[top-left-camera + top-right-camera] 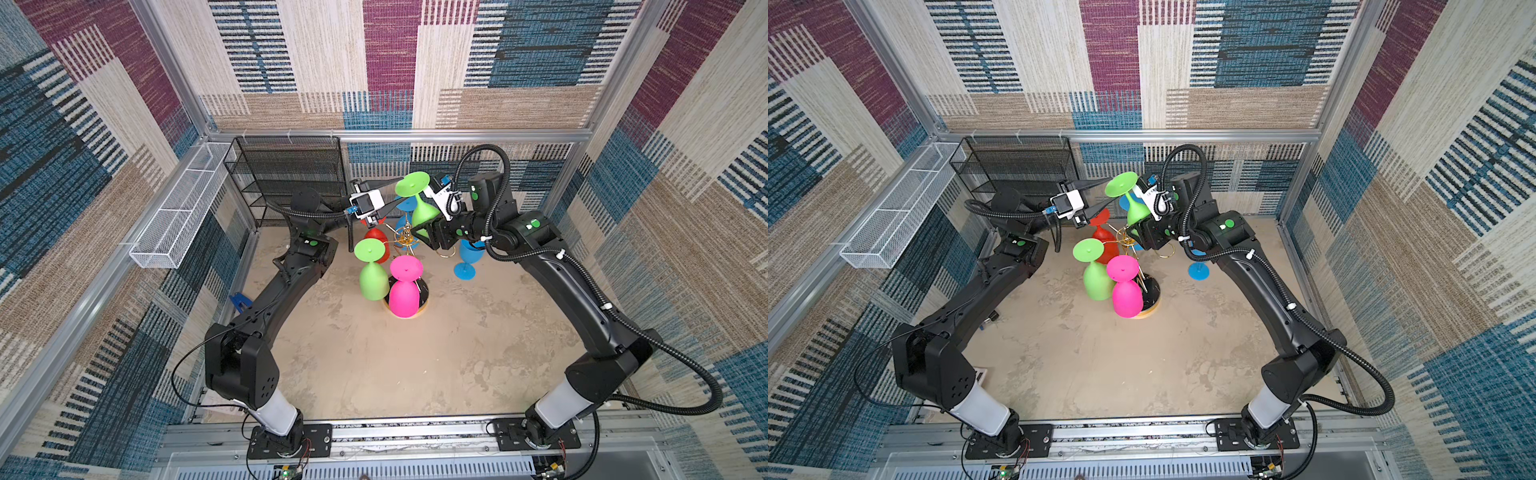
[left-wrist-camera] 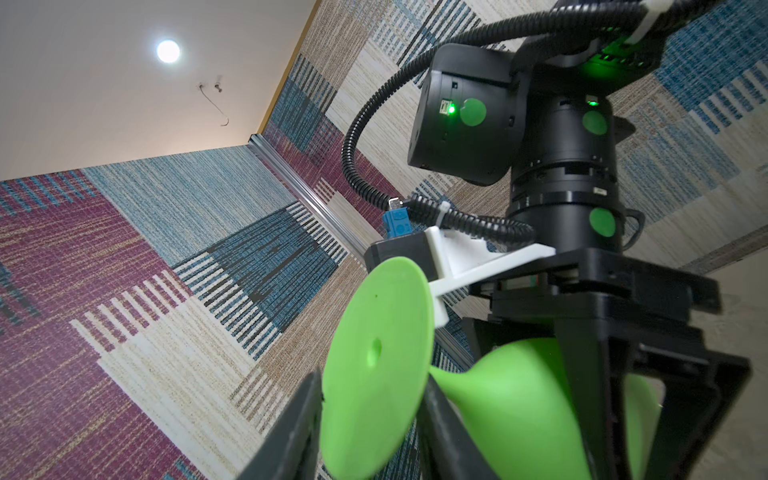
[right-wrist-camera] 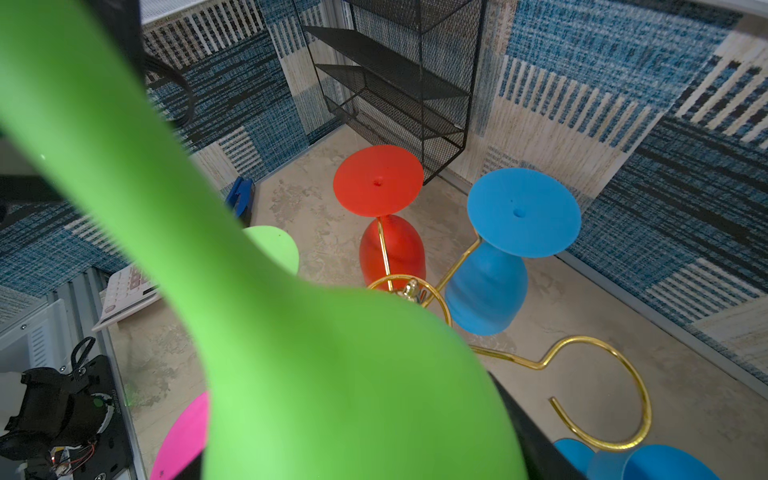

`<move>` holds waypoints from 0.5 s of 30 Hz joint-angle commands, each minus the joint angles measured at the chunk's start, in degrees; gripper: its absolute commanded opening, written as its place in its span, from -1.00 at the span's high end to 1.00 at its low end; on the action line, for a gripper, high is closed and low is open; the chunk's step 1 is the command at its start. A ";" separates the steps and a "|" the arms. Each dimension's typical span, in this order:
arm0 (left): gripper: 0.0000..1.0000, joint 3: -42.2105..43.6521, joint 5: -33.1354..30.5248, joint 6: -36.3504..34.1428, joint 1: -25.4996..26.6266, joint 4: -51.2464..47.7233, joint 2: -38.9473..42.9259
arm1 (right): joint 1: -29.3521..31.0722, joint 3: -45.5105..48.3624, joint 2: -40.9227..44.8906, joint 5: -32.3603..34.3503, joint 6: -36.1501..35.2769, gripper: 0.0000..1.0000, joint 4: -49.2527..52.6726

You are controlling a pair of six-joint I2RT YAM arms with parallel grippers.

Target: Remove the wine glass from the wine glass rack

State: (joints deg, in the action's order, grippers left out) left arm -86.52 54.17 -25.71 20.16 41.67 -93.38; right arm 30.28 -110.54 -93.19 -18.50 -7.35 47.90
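Grips the wine glass by its bowl in the right claw, jaws spread wide for the bowl's girth and closed against it on both sides. Holds it upside down and tilted, foot uppermost, raised above the gold hub of the wine glass rack and apart from the ring-ended arms, over the back half of the table. Meets it from the opposite side with the left claw, level with the foot. Straddles the rim of that green foot with the left claw's fingers, one against the flat outer face, one on the stem side, jaws part open. Cannot tell from the left wrist view pressing on the foot from merely lying close to it. From the right wrist, green bowl and stem across most of the view, one gold ring of the rack just beyond the bowl. On the rack's other arms, all upside down: a red glass and a blue glass toward the back, a second green glass and a pink glass toward the front. Upright on the table just right of the rack, partly under the right arm: another blue glass.
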 commanded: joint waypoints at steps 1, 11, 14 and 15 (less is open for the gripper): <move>0.32 0.02 1.76 -1.85 0.05 1.11 0.06 | 0.16 -0.82 -0.24 -1.10 0.86 0.36 0.50; 0.68 0.11 -0.68 -2.82 0.05 3.22 0.04 | 0.28 -0.89 0.15 -2.29 1.33 0.32 0.88; 0.77 0.20 -1.76 -3.21 0.05 3.65 -0.04 | 0.22 -0.84 0.34 -2.66 1.50 0.23 0.79; 0.84 0.29 -2.22 -3.30 0.05 3.97 0.08 | 0.22 -0.76 0.36 -2.85 1.59 0.19 0.73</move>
State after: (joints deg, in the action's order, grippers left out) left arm -86.26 54.06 -29.65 20.10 42.70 -93.45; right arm 30.37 -110.93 -93.12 -20.56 -5.37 49.36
